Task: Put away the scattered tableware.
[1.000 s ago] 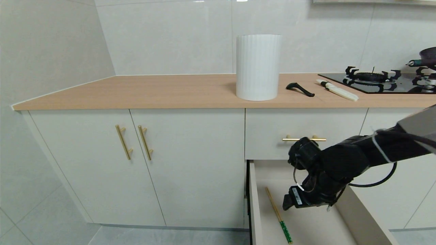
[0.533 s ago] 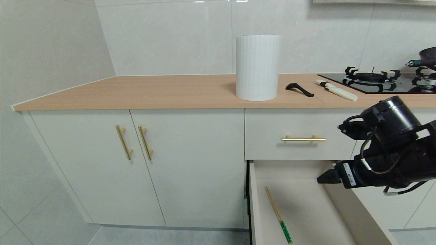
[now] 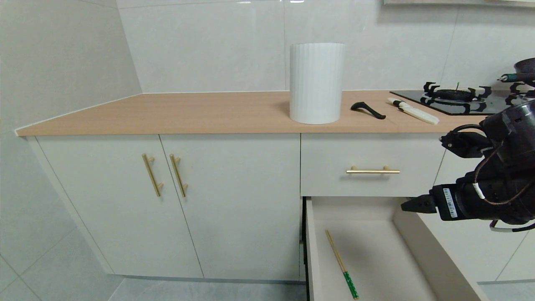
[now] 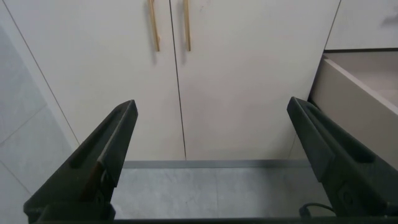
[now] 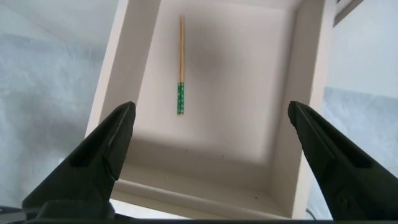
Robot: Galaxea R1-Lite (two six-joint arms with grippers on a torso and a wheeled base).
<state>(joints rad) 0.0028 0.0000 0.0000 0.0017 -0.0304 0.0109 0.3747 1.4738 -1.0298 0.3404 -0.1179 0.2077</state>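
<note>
Right end effector (image 3: 413, 205), spread and empty, being pulled up and rightward out of open drawer (image 3: 312, 251). Chopstick (image 3: 340, 264) being left inside drawer, by left wall. Left end effector (image 4: 211, 118) being held spread beside drawer.

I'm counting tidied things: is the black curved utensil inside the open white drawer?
No, the black curved utensil lies up on the wooden countertop.

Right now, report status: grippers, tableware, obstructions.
Left gripper open. Right gripper open above open drawer. Chopsticks in drawer; black utensil, knife on countertop. White canister beside utensil.
</note>
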